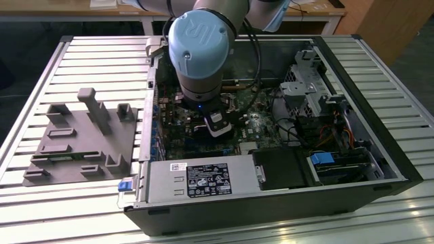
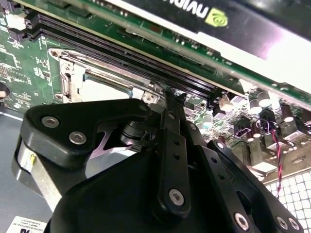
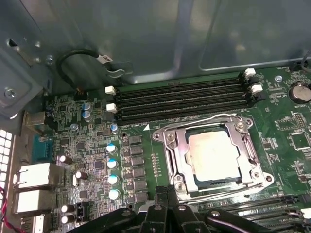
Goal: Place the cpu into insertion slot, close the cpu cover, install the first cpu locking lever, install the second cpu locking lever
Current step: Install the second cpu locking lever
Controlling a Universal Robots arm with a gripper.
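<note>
Cpu (image 3: pixel 214 154): we find it seated in the insertion slot (image 3: pixel 171 143), silver top showing.
Cpu cover (image 3: pixel 249 151): down around the chip (levers seemingly latched, though we cannot be sure).
Handling: we judge it light, stiff, fragile underneath; take it by the edges.
Gripper (image 3: pixel 167 193): above the socket's edge; fingers together, holding nothing.

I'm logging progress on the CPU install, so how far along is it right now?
Looks done: the cpu sits in the insertion slot, and the cpu cover lies flat around it. In hand: the gripper hovers just beside the socket, holding nothing visible. The locking levers' wires run along the socket edges; whether both are latched I cannot tell, so lever work may remain.
</note>
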